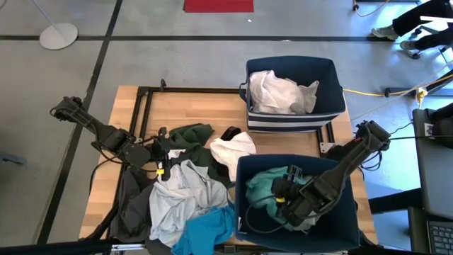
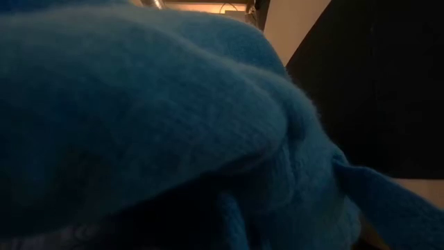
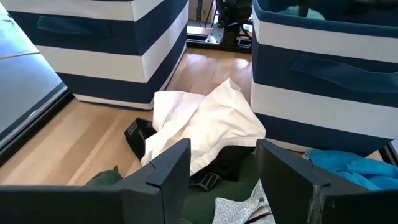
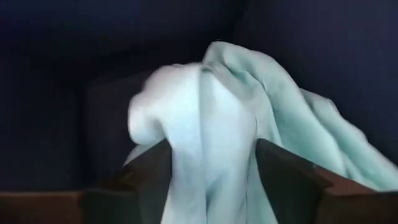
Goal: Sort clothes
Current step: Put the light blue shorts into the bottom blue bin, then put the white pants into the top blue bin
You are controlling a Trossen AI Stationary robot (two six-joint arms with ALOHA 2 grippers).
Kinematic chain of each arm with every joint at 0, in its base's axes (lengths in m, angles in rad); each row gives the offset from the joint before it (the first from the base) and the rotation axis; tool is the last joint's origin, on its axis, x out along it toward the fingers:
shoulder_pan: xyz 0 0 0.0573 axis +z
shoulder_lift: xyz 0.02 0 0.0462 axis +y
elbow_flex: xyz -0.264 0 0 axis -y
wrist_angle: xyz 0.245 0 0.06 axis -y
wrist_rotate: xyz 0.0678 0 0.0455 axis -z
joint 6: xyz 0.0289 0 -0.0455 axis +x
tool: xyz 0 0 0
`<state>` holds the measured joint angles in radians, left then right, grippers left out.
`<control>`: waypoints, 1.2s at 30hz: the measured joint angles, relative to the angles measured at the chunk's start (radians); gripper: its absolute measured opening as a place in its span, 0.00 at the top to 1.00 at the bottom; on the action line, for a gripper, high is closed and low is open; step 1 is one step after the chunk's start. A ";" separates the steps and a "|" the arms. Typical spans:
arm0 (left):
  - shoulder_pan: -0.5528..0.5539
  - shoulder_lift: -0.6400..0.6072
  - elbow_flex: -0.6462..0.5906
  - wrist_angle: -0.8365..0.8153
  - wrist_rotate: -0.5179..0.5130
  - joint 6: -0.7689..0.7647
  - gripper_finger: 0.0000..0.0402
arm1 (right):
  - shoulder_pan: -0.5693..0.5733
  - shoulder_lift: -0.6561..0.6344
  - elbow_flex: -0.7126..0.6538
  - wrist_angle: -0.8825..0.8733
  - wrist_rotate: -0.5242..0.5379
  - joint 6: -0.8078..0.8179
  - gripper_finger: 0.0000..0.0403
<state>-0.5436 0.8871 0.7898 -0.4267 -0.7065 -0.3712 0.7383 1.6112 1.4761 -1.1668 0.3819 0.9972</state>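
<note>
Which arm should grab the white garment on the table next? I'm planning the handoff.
Probably left: the left gripper is open over the pile, facing the white garment. The right gripper is inside the near bin, with turquoise fabric between its fingers.

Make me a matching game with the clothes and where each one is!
Things:
1. white garment
2. turquoise garment
3. dark green garment
4. teal blue garment

Places:
A. table, near edge of the pile
B. far bin
C. table, beside the left end effector
D. near bin, at the right end effector

Pairs: 1-B, 2-D, 3-C, 4-A
</note>
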 joint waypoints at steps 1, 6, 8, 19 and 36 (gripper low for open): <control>0.000 0.000 0.000 0.000 0.000 0.000 0.57 | 0.000 0.000 0.020 -0.014 -0.008 -0.002 0.39; 0.000 0.000 0.000 0.001 0.000 0.000 0.57 | 0.001 0.000 0.120 -0.104 -0.009 -0.002 0.31; 0.000 0.003 0.000 0.005 0.000 0.000 0.57 | 0.001 0.000 0.152 -0.123 -0.009 -0.003 0.30; 0.039 0.163 0.000 0.136 0.030 0.087 0.57 | 0.000 0.000 0.257 -0.134 0.001 -0.092 0.30; 0.274 0.545 0.000 0.419 0.207 0.315 0.57 | 0.001 0.000 0.396 -0.153 -0.008 -0.168 0.30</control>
<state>-0.2692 1.4325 0.7902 -0.0076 -0.4990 -0.0563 0.7391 1.6112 1.8725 -1.3197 0.3744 0.8288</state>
